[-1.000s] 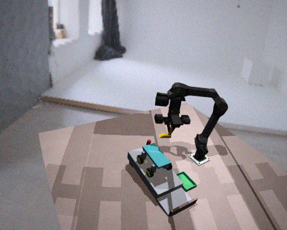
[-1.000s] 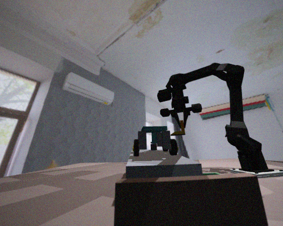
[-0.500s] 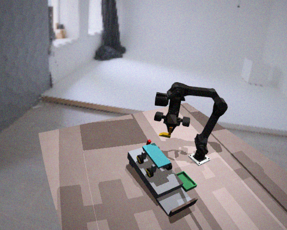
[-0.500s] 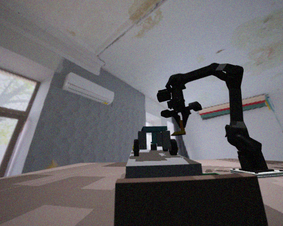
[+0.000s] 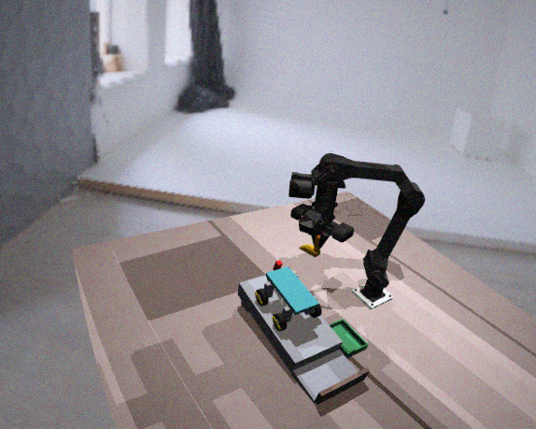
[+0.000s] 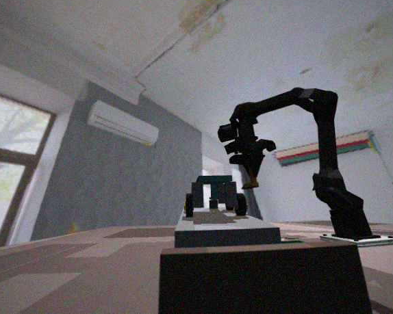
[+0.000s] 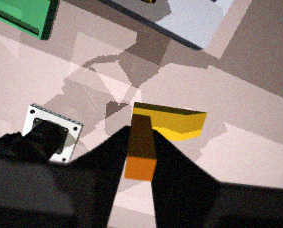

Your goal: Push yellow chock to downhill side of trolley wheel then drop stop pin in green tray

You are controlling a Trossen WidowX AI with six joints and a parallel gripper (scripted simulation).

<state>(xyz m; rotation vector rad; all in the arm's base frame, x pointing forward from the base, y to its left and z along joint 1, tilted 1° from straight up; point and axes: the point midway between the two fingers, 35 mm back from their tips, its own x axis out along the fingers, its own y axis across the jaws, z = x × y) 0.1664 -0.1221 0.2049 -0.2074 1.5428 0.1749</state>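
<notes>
Grey ramp [image 5: 311, 348] at left, with trolley [image 5: 292, 289] kept only by red stop pin [image 5: 277, 264]. Further right, yellow chock [image 5: 311, 249] in the air, orange handle [image 7: 140, 154] clamped in closed hand [image 5: 318, 240]. Risk: bumping trolley or pin while descending.

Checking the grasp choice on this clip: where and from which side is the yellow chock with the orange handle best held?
By the orange handle, from above, as the claw has it now: shut on the handle, one finger on each flat side. The upright handle is narrow enough to fit between the fingers, while the yellow wedge-shaped chock hanging below is wider, with a sloped face.
</notes>
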